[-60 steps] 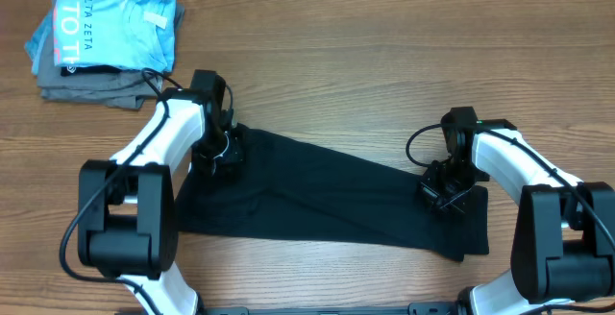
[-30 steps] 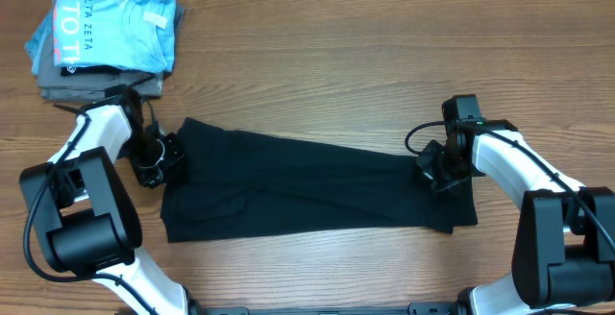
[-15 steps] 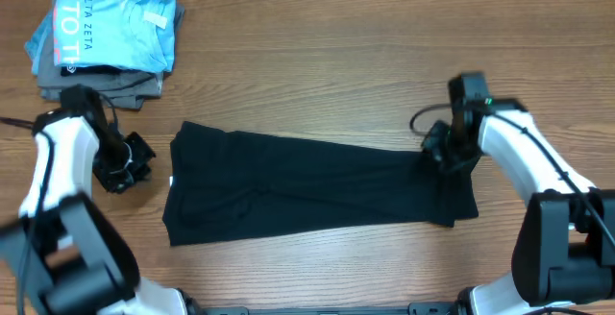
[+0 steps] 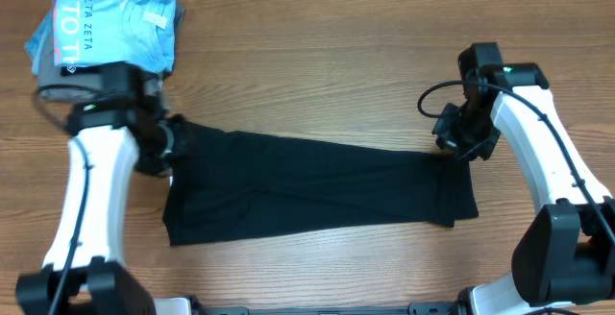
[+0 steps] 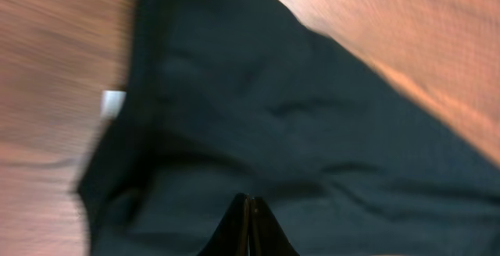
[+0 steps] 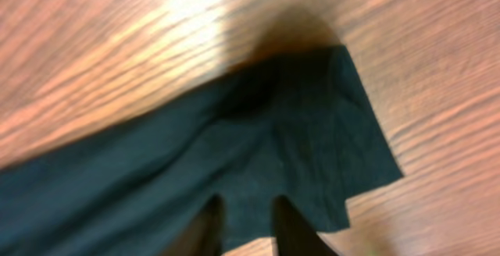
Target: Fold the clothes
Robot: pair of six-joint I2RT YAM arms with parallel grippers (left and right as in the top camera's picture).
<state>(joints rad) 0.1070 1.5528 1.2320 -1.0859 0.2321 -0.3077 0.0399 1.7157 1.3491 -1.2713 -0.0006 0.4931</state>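
Your left arm (image 4: pixel 88 195) rises from the near left corner of the table (image 4: pixel 317 75) and runs straight away from you, then bends at the wrist towards the middle. That puts the left gripper (image 5: pixel 248 208) over the far left corner of the shirt (image 4: pixel 317 188). Its fingers are pressed together with no gap and point down over the black cloth. No fabric shows pinched between them. The wrist view is blurred, but you can make out the white neck tag (image 5: pixel 113 104) at the shirt's left edge.

Your right arm (image 4: pixel 543 147) reaches up from the near right corner further than the left, then folds back at the elbow. Its wrist comes down and inward to the shirt's far right corner. The right gripper (image 6: pixel 244 223) hangs just above that end. Its two fingers (image 6: pixel 205 231) are parted a little, with black cloth showing in the gap below them — nothing gripped, as far as you can see.

The shirt lies flat on the wood between the two grippers. It is a long black band across the table, wider at the left end and narrower at the right. A sleeve edge juts out at the near right.

Well apart at the far left corner sits a folded light blue T-shirt (image 4: pixel 113 22) on grey garments (image 4: pixel 91 89).
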